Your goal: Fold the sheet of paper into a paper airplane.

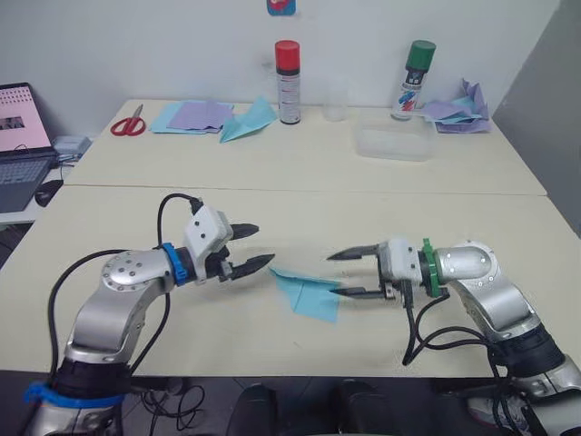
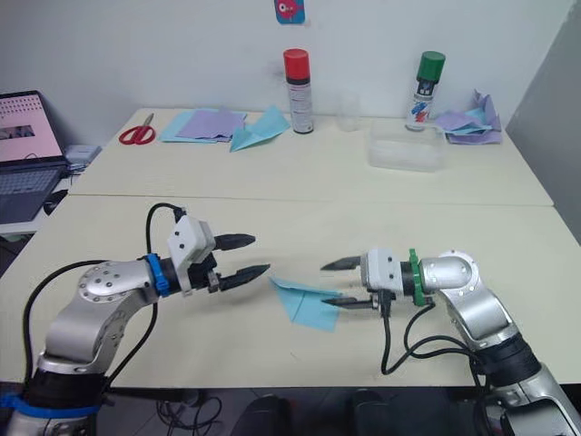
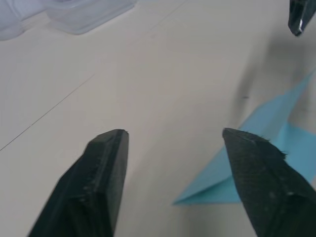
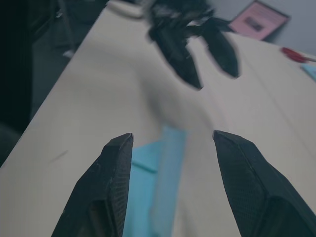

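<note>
Cream bench [image 1: 272, 354] at lower centre bears the flimsy paper airplane [image 1: 307, 292], best pinched along its raised crease, between the left gripper [image 1: 252, 250] and right gripper [image 1: 349, 273], both fingers spread, empty.

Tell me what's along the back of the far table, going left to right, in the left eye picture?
Scissors → lilac sheets → teal paper dart → red-capped spray can → clear cup → green-capped spray can → crumpled paper pile.

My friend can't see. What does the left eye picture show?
A folded sky-blue paper airplane lies on a cream table between two open robot claws, the left claw and the right claw. Spray cans, scissors and more paper sit behind.
</note>
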